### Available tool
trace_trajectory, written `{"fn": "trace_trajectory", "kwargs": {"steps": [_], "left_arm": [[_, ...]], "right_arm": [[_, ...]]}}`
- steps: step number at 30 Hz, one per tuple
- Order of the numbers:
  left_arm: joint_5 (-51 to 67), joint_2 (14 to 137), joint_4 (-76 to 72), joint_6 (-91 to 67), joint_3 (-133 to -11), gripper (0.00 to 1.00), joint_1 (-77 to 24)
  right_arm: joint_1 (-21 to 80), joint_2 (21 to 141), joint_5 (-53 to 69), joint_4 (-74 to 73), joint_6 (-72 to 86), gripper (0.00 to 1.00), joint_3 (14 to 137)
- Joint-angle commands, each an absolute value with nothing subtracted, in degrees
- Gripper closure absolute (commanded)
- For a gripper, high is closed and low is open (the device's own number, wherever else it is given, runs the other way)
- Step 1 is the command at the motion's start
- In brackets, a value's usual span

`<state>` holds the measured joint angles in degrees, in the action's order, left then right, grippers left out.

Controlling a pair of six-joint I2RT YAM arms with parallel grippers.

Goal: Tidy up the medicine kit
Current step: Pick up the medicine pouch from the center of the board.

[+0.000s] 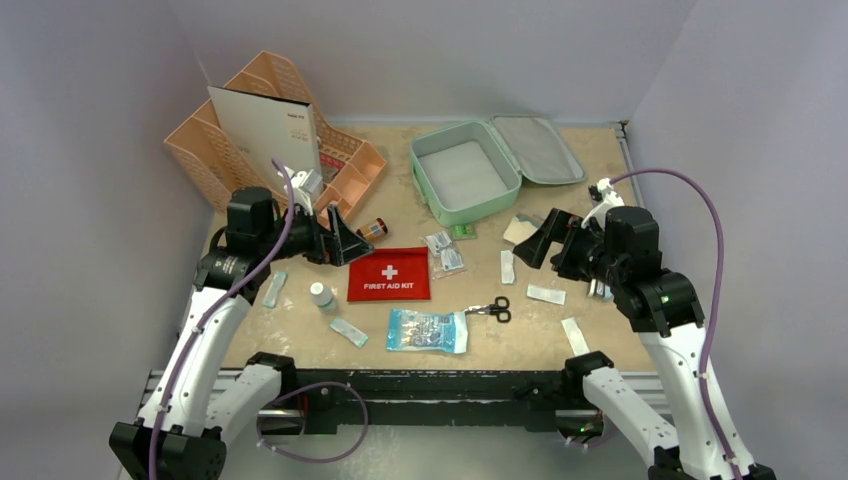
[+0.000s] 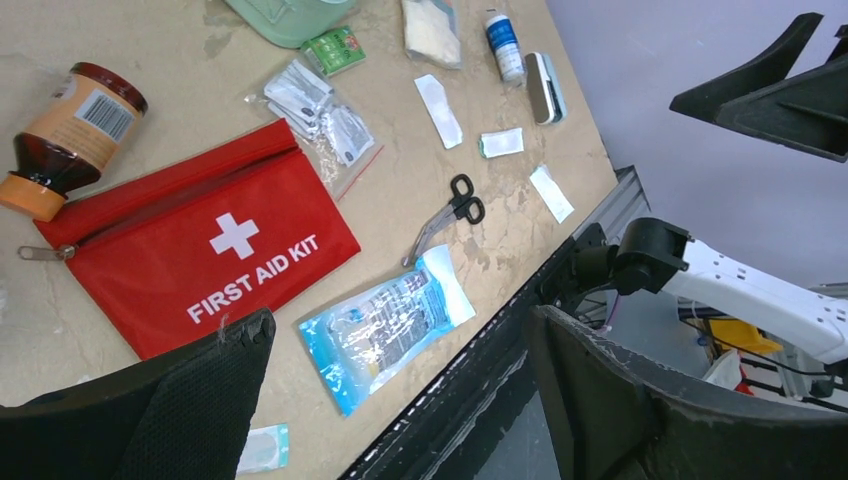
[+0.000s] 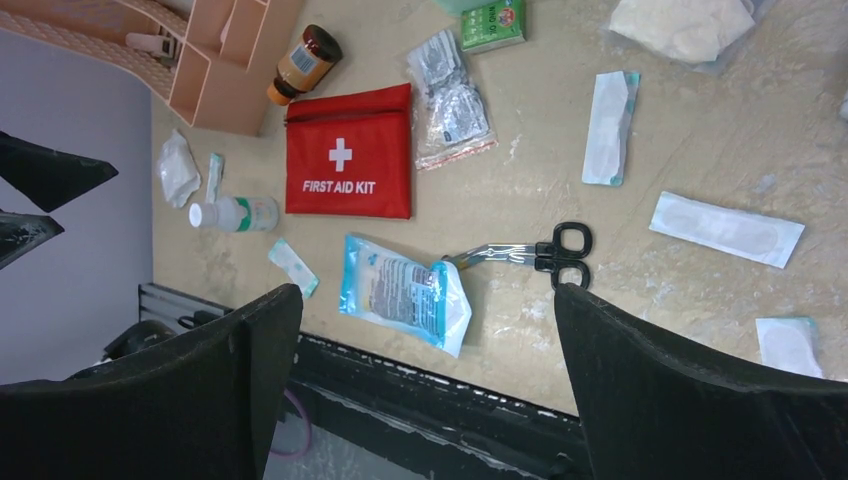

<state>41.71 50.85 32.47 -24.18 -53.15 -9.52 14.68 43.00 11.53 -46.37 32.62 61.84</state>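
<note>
Beige table (image 1: 300, 318) between grey walls, strewn with small supplies. Beyond both claws and about midway between them: medicine kit (image 1: 478, 208), open, lid laid back, inside seemingly empty.

Left gripper (image 2: 400, 400) spread wide and holding nothing, hovering over the far left corner of the red pouch (image 2: 200, 250), with amber bottle (image 2: 70, 135) lying ahead and off to one side. Right gripper (image 3: 425, 400) also wide and empty, with blue packet (image 3: 400, 290) and scissors (image 3: 540, 250) just ahead of its fingers.

Judging from the bare case, nothing packed yet, so likely the very first pick. Better to begin with something thick, such as the bottle, than with the flat plasters. Turn the wrist to bring the fingers across the bottle body, not the cap. Come down straight, close gently, and lift well clear before travelling. Release low inside the case, close to a corner, to save room for the rest. Hold the other arm back from the case meanwhile, to avoid crossing.
</note>
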Motion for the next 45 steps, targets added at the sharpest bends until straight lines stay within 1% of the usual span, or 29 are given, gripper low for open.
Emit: {"fn": "trace_trajectory", "kwargs": {"steps": [1, 12, 16, 19, 21, 25, 28, 32, 35, 38, 39, 40, 45], "left_arm": [[39.1, 50.4, 33.2, -21.6, -55.0, 0.05, -9.7], [32.3, 48.3, 34.3, -20.0, -53.8, 0.06, -9.7], [23.0, 46.8, 36.8, -19.3, -54.0, 0.07, -9.7], [15.4, 46.6, 38.1, -19.8, -54.0, 0.07, -9.7], [12.4, 46.4, 38.1, -20.4, -53.7, 0.06, -9.7], [10.6, 45.5, 38.8, -19.9, -53.9, 0.06, -9.6], [9.7, 43.8, 38.8, -19.9, -53.2, 0.06, -9.6], [8.8, 42.2, 38.7, -20.3, -53.2, 0.06, -9.6], [6.6, 41.6, 39.6, -20.4, -53.6, 0.05, -9.6], [6.8, 41.2, 39.5, -20.1, -53.5, 0.03, -9.6], [7.1, 41.2, 39.5, -20.0, -53.5, 0.03, -9.6], [7.3, 41.2, 39.6, -20.0, -53.5, 0.03, -9.6], [8.4, 41.2, 39.3, -19.9, -53.4, 0.03, -9.6]], "right_arm": [[14.9, 42.6, 12.0, -46.1, 34.1, 0.01, 62.1], [15.0, 47.3, 16.4, -36.7, 36.4, 0.01, 58.8], [15.3, 50.7, 22.7, -27.1, 38.5, 0.03, 54.6], [16.5, 54.7, 24.7, -18.7, 41.4, 0.09, 51.5], [19.2, 58.2, 22.6, -16.2, 41.2, 0.16, 51.9], [27.7, 67.2, 12.9, -17.0, 38.1, 0.26, 55.7], [31.7, 74.6, 10.3, -14.6, 39.1, 0.36, 57.0], [37.5, 84.2, 7.0, -9.2, 38.9, 0.40, 59.6], [42.0, 92.3, 2.1, -13.5, 38.4, 0.42, 66.1], [43.1, 97.9, 0.2, -13.0, 38.4, 0.42, 68.8], [43.3, 99.3, -0.8, -12.9, 38.2, 0.43, 69.5], [43.4, 100.5, -1.7, -12.9, 39.0, 0.48, 70.1], [44.9, 105.3, -4.9, -14.0, 38.4, 0.51, 72.9]]}}
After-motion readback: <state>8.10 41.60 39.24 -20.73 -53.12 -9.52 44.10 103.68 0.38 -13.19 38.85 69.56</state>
